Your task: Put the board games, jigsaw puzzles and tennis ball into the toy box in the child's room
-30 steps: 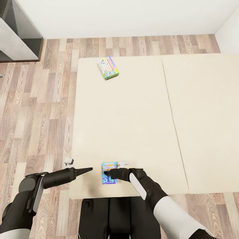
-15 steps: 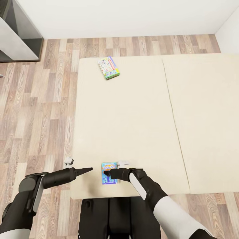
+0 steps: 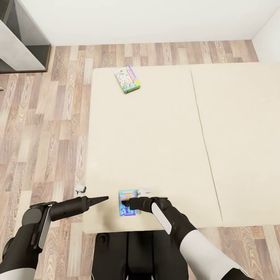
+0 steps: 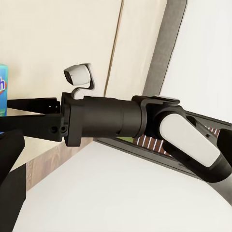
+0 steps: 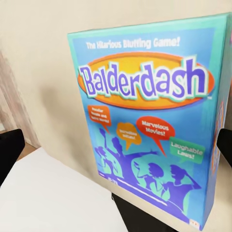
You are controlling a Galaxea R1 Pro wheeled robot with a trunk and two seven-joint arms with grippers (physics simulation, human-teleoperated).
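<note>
R tool (image 3: 130, 203) holds Balderdash box (image 3: 127, 202) above near edge of bed (image 3: 155, 144). Wrist cam: fingers apart, one each side of box, clamped on it. Box flat, long axis running away from you. L tool (image 3: 104, 199) just beside box, state can't tell. 2nd game (image 3: 127, 79) at far end of bed, well apart.

One board game lies on the bed (image 3: 155, 147), at the far left corner; the right gripper (image 3: 125, 203) holds the Balderdash box above the near edge, the left gripper (image 3: 104, 199) just to its left; a cabinet (image 3: 19, 42) stands at far left.
</note>
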